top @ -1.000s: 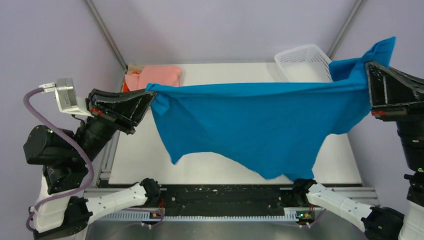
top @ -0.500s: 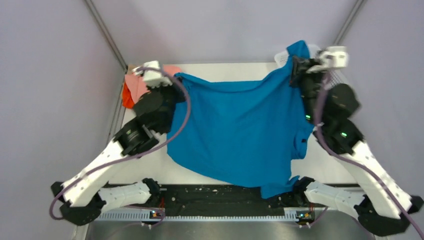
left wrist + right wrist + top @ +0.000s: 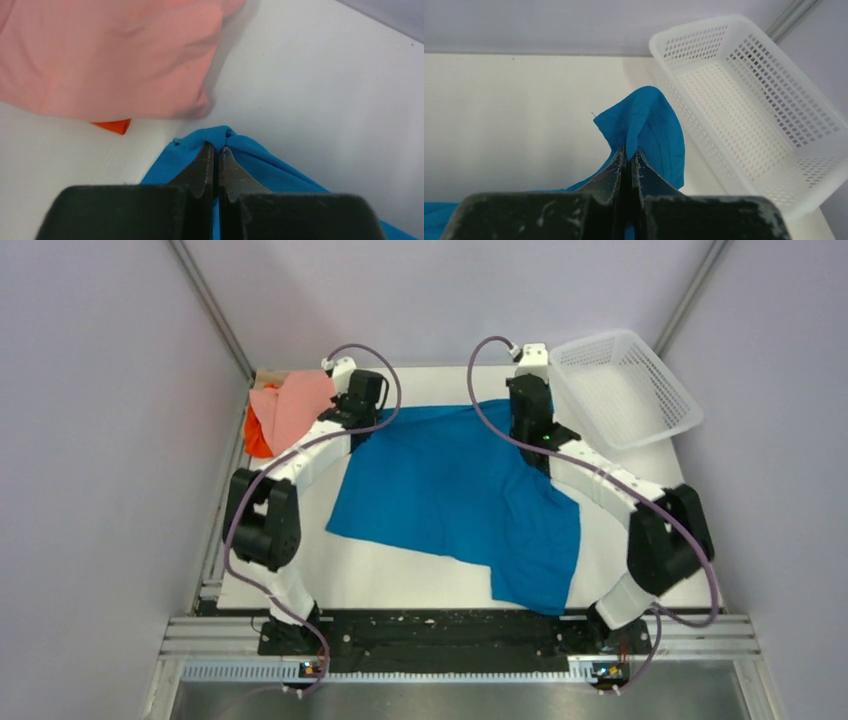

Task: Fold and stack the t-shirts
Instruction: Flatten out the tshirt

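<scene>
The bright blue t-shirt [image 3: 450, 490] lies partly on the white table, its far edge held up between my two grippers. My left gripper [image 3: 372, 412] is shut on its far left corner [image 3: 220, 137]. My right gripper [image 3: 525, 410] is shut on its far right corner [image 3: 644, 125]. The salmon-pink t-shirt [image 3: 292, 405] lies bunched at the far left, over the orange t-shirt [image 3: 253, 432], of which only an edge shows. Both show in the left wrist view, the pink one [image 3: 105, 55] and a sliver of the orange one [image 3: 112, 126].
A white plastic mesh basket [image 3: 625, 387] stands at the far right, close beside my right gripper; it also shows in the right wrist view [image 3: 749, 100]. The black rail [image 3: 450, 630] runs along the near edge. Grey walls enclose the table.
Both arms have swung down and forward from a raised, stretched hold. The blue shirt has gone from hanging in the air to lying partly on the table, its far edge still held up.
</scene>
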Robot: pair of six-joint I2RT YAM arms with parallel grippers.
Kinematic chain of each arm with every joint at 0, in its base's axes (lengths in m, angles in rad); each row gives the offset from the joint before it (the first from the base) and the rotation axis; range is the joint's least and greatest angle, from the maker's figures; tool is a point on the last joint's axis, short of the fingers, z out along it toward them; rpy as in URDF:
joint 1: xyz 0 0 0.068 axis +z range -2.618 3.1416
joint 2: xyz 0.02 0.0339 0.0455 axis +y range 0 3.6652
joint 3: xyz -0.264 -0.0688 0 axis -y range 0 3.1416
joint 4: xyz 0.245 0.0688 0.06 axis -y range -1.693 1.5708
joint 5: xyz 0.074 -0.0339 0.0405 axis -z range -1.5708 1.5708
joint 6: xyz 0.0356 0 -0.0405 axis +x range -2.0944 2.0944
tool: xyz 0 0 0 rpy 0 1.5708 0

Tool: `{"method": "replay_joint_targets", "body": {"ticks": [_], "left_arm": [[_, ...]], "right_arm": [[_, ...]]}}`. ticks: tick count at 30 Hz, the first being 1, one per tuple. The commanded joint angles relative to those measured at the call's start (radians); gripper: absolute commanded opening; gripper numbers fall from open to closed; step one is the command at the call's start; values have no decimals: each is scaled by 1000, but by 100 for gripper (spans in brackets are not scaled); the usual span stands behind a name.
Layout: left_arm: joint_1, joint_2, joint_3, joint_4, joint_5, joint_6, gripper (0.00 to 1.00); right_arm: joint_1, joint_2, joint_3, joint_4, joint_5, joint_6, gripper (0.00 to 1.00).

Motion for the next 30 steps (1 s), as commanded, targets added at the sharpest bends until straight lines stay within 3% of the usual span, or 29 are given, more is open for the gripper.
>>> {"method": "replay_joint_targets", "body": {"ticks": [1, 5, 7, 9, 10, 11, 12, 15, 22, 30], "left_arm": [[60, 154, 199, 59, 109, -32, 0], [111, 338, 386, 44, 183, -50, 0], [130, 451, 514, 19, 183, -57, 5], [146, 538, 685, -73, 186, -66, 26], [150, 567, 751, -116, 193, -68, 47], [151, 584, 790, -143, 189, -61, 80], [151, 583, 804, -153, 199, -49, 97], [149, 514, 746, -139, 222, -30, 99], [131, 254, 370, 1, 327, -7, 99], [117, 208, 117, -10, 524, -29, 99]], "right_arm": [[-40, 157, 151, 105, -4, 23, 0], [-80, 361, 298, 147, -29, -24, 0], [-110, 475, 397, 174, -56, -42, 0], [-141, 587, 531, 153, -134, -37, 6], [-154, 639, 611, 95, -201, -26, 20], [-165, 682, 701, 17, -259, -10, 42], [-170, 715, 779, -87, -294, -3, 57], [-171, 698, 825, -205, -320, 13, 97], [-171, 365, 468, -231, -384, 135, 99], [-160, 107, -65, -171, -618, 401, 99]]}}
